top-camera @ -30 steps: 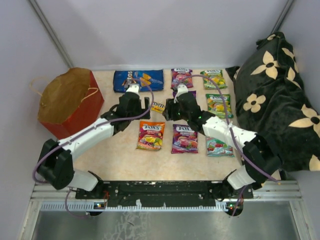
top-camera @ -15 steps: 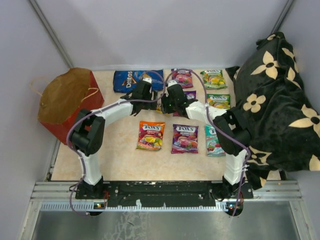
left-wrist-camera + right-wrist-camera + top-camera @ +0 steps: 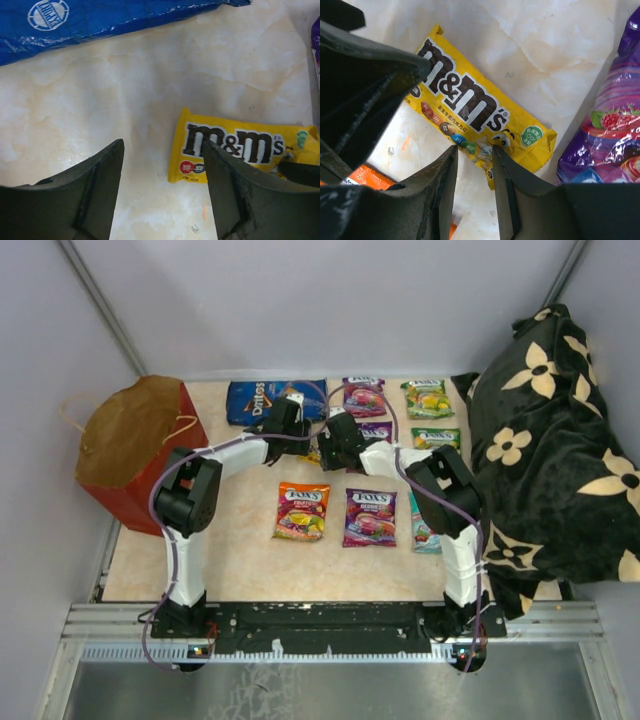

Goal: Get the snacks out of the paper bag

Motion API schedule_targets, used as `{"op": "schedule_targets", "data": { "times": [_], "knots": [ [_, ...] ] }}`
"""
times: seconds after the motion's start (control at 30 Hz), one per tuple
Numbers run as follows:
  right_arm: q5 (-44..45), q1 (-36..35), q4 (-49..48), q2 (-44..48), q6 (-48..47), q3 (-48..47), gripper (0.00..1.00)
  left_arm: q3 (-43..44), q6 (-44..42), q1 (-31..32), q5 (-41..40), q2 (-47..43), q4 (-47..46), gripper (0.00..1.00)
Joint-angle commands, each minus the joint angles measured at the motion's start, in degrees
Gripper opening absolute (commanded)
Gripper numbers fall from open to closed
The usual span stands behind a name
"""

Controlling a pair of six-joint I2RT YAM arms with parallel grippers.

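Left gripper [image 3: 162, 150] jaws wide apart, bare table and the left end of the M&M's packet showing between them. Right gripper [image 3: 472, 150] jaws a narrow gap apart, tips at the lower edge of the yellow M&M's packet [image 3: 470, 107], which lies flat. It doesn't look clamped, though contact at the tips is hard to read. In the left wrist view the packet sits lower right, partly behind the right-hand finger. Blue Doritos bag [image 3: 100, 20] is along the top edge, and a purple packet [image 3: 610, 125] is at the right edge of the right wrist view. Changed over the last second: both arms went from stretched low across the table to folded with elbows up, wrists nosed in over the M&M's at upper centre; the packet hardly moved. The red paper bag [image 3: 130, 440] stands at left, showing only brown inside. Probably the last snack is just set down and the task is near done.
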State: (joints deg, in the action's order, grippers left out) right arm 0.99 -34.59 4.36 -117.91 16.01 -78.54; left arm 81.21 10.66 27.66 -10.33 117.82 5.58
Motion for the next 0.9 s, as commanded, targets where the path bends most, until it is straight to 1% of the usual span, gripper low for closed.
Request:
{"op": "schedule_targets", "data": {
  "times": [0.0, 0.1, 0.3, 0.5, 0.77, 0.83, 0.87],
  "knots": [
    [-1.38, 0.40, -1.26, -2.15, -3.76, -3.66, 0.35, 0.44, -0.78, 0.29, 1.98, 1.32, -2.58, 0.65],
    [-3.21, 0.40, -1.78, -3.66, -6.91, -4.73, 0.35, -0.18, -0.77, -0.03, 1.12, 1.46, -2.30, 0.57],
    [-7.25, 0.40, -0.72, -6.24, -12.11, -7.75, 0.35, -3.79, 0.91, -2.60, 0.53, 0.21, -0.64, 0.48],
    [-10.38, 0.40, 0.45, -8.98, -12.48, -12.08, 0.35, -9.85, 2.07, -6.04, 1.03, -3.70, -1.92, 0.48],
    [-11.85, 0.39, 1.19, -10.40, -11.61, -14.98, 0.35, -10.52, 2.38, -7.18, 1.08, -5.49, -1.30, 0.49],
    [-11.83, 0.40, 1.56, -10.08, -11.78, -15.38, 0.38, -10.39, 2.51, -7.28, 0.63, -6.23, -1.05, 0.52],
    [-11.82, 0.40, 1.73, -9.61, -11.83, -15.41, 0.41, -10.33, 2.55, -7.29, 0.46, -6.81, -0.89, 0.55]
  ]
}}
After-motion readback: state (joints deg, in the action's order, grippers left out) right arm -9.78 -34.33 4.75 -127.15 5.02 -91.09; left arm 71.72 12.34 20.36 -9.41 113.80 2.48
